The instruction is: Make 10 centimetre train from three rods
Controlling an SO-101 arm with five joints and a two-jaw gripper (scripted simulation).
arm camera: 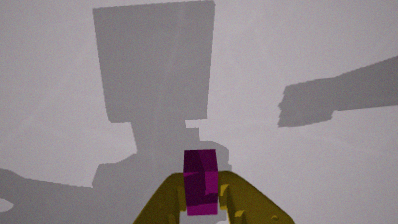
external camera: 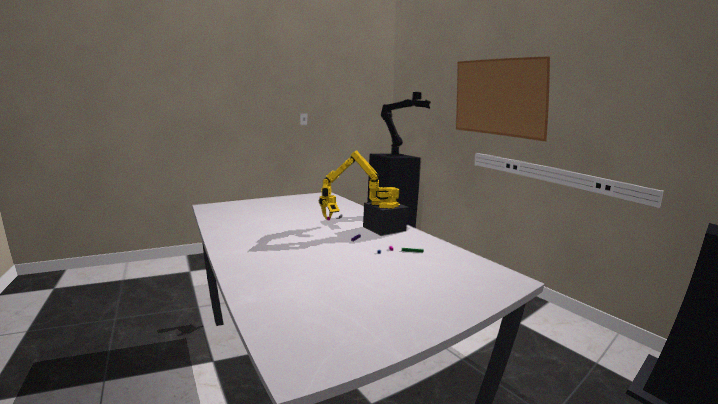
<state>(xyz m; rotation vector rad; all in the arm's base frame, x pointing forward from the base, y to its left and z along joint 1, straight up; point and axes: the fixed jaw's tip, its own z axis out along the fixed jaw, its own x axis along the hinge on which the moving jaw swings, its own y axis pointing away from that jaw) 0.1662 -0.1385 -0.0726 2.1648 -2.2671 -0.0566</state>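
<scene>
My yellow gripper (external camera: 328,215) hangs just above the table near its far edge, left of the arm's black base. It is shut on a short magenta rod (arm camera: 201,182), which lies level between the yellow fingers in the wrist view. The same rod shows as a small magenta spot at the fingertips in the exterior view (external camera: 327,218). On the table to the right lie a purple rod (external camera: 355,237), a tiny blue rod (external camera: 378,251), a second magenta rod (external camera: 390,248) and a green rod (external camera: 412,249). The blue, magenta and green rods lie roughly in a row with small gaps.
The arm's black base block (external camera: 384,217) stands at the table's far edge, with a black pedestal (external camera: 396,180) carrying a black camera arm behind it. A small pale thing (external camera: 338,216) lies just right of the gripper; I cannot tell what it is.
</scene>
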